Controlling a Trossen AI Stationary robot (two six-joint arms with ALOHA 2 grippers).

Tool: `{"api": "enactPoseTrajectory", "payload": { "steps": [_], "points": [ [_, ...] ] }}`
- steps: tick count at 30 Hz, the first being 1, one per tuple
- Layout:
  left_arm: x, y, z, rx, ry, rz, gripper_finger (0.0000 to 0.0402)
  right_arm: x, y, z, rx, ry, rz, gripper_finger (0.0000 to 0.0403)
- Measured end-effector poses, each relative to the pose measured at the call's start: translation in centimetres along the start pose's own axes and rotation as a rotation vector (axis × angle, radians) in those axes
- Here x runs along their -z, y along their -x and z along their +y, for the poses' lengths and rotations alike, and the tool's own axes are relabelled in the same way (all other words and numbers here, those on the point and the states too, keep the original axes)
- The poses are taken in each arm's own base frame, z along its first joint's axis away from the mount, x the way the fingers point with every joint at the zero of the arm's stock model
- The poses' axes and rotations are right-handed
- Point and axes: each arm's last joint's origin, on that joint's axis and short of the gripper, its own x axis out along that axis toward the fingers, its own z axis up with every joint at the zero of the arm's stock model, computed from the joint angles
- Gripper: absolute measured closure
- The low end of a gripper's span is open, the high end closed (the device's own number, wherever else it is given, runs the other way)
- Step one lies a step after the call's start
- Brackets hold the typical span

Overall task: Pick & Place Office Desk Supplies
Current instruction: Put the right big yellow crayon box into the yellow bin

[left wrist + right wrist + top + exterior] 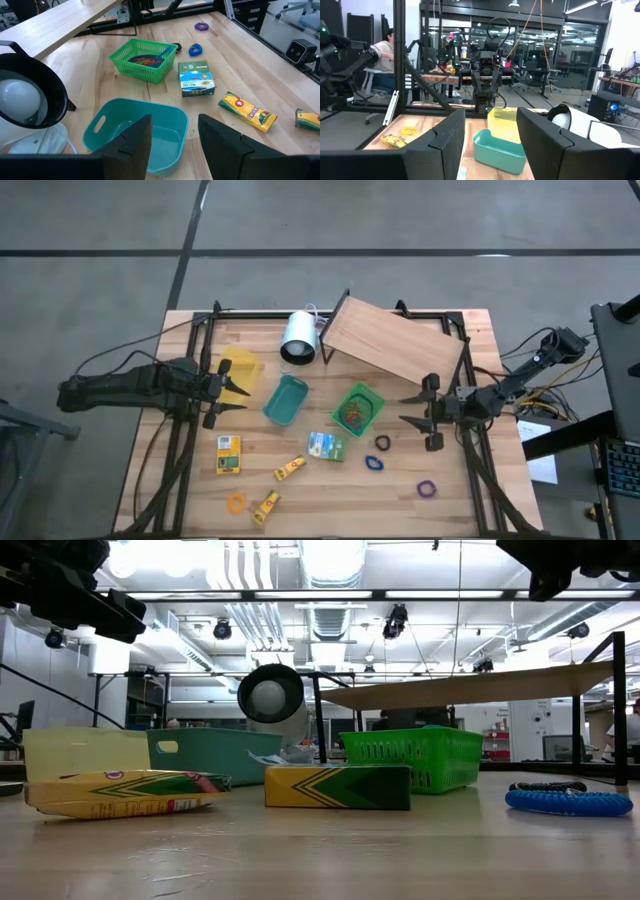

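Supplies: two tubes (289, 469), four loose bands (427, 489).

The high view looks straight down on the whole pale wooden table (460, 510). The low view sits at tabletop height, close behind a yellow-and-green cardboard box (337, 787) at centre frame, facing the room. Each wrist view looks forward past its own dark fingers. All four views share the teal plastic bin (286, 400) (215, 753) (135, 132) (499, 149).
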Motion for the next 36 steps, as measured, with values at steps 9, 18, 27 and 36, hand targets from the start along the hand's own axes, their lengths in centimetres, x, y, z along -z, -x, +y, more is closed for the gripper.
{"api": "enactPoseTrajectory", "payload": {
  "steps": [9, 18, 27, 36],
  "points": [
    [0.0, 0.0, 0.0, 0.0, 0.0, 0.0, 0.0238, 0.0, 0.0, 0.0, 0.0, -0.015, 0.0, 0.0225],
    [0.0, 0.0, 0.0, 0.0, 0.0, 0.0, 0.0238, 0.01, 0.0, 0.0, 0.001, -0.015, 0.0, 0.0225],
    [0.0, 0.0, 0.0, 0.0, 0.0, 0.0, 0.0238, 0.01, 0.0, 0.0, 0.001, -0.015, 0.0, 0.0225],
    [0.0, 0.0, 0.0, 0.0, 0.0, 0.0, 0.0238, 0.01, 0.0, 0.0, 0.001, -0.015, 0.001, 0.0225]
  ]
}}
